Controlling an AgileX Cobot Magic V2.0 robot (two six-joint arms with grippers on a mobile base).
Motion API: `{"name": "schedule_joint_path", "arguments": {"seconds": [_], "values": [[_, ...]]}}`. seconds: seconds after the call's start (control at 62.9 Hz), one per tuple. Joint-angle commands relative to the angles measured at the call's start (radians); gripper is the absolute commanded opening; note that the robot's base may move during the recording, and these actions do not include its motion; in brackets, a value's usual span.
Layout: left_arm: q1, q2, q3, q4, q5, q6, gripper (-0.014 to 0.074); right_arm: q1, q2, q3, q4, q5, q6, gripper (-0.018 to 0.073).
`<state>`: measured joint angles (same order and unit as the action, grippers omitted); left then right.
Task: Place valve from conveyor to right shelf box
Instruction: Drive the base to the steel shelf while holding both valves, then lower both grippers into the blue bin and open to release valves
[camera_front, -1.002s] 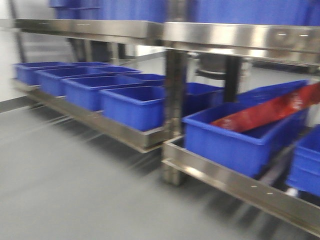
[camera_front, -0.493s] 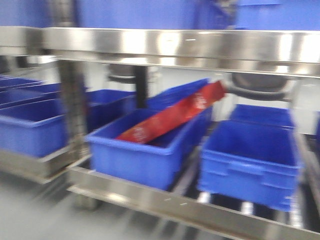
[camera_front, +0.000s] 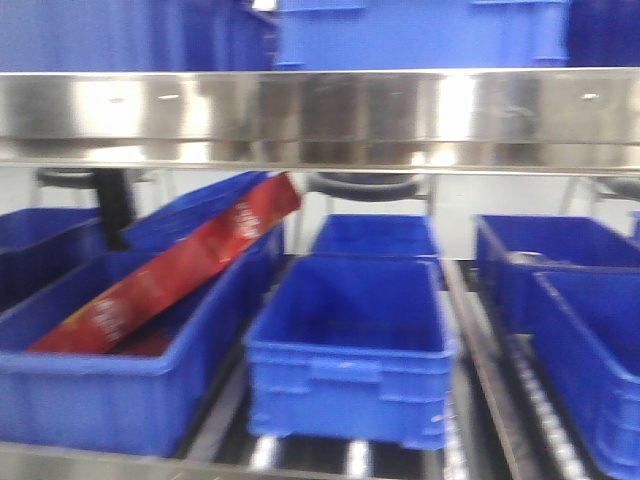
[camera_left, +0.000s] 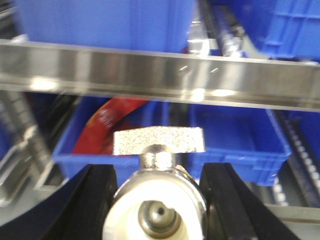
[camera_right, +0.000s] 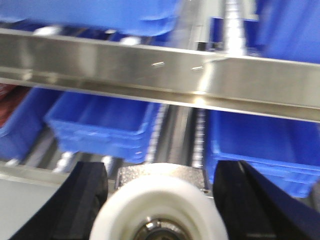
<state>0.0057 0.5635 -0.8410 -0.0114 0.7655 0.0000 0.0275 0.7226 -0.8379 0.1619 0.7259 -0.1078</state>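
Left gripper (camera_left: 159, 172) is closed on a valve (camera_left: 159, 205), its grey handle (camera_left: 159, 140) up; right gripper (camera_right: 160, 172) clamps a second valve (camera_right: 157, 207). Both hang before the steel shelf rail (camera_left: 250, 80). Behind it stand blue boxes (camera_front: 350, 330); a red packet (camera_front: 170, 270) leans in the left one.

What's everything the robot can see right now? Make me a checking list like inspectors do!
Surface: steel shelf rail across the view; rollers under the boxes; conveyor not in view.
Job's things: left valve and right valve, each between gripper fingers.
Clutter: red packet leaning tilted in the left blue box.
Grippers: left gripper shut on left valve; right gripper shut on right valve.
Cables: nothing seen.
Surroundings: middle blue box looks empty; more blue boxes on the tier above.
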Motion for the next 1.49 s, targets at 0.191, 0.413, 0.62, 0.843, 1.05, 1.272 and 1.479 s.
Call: {"name": "schedule_joint_path", "arguments": {"seconds": [0.191, 0.413, 0.62, 0.843, 1.05, 1.272, 1.479], "values": [[-0.002, -0.007, -0.006, -0.004, -0.052, -0.007, -0.0111, -0.003, -0.007, -0.009, -0.003, -0.063, -0.007, -0.0162], [-0.002, -0.007, -0.006, -0.004, -0.052, -0.007, -0.0111, -0.003, -0.007, -0.009, -0.003, -0.063, -0.007, -0.0162], [-0.002, -0.007, -0.006, -0.004, -0.052, -0.007, -0.0111, -0.003, -0.007, -0.009, -0.003, -0.065, -0.007, -0.0162], [-0.002, -0.007, -0.006, -0.004, -0.052, -0.007, -0.0111, -0.003, -0.007, -0.009, -0.003, -0.069, -0.007, -0.0162], [-0.002, -0.007, -0.006, -0.004, -0.052, -0.007, -0.0111, -0.003, -0.007, -0.009, -0.003, -0.078, -0.007, -0.0162], [-0.002, -0.007, -0.006, -0.004, -0.052, -0.007, -0.0111, -0.003, -0.007, -0.009, -0.003, -0.080, -0.007, -0.0162], [-0.002, -0.007, -0.006, -0.004, -0.052, -0.007, -0.0111, -0.003, -0.007, -0.009, -0.003, -0.080, -0.007, -0.0162]]}}
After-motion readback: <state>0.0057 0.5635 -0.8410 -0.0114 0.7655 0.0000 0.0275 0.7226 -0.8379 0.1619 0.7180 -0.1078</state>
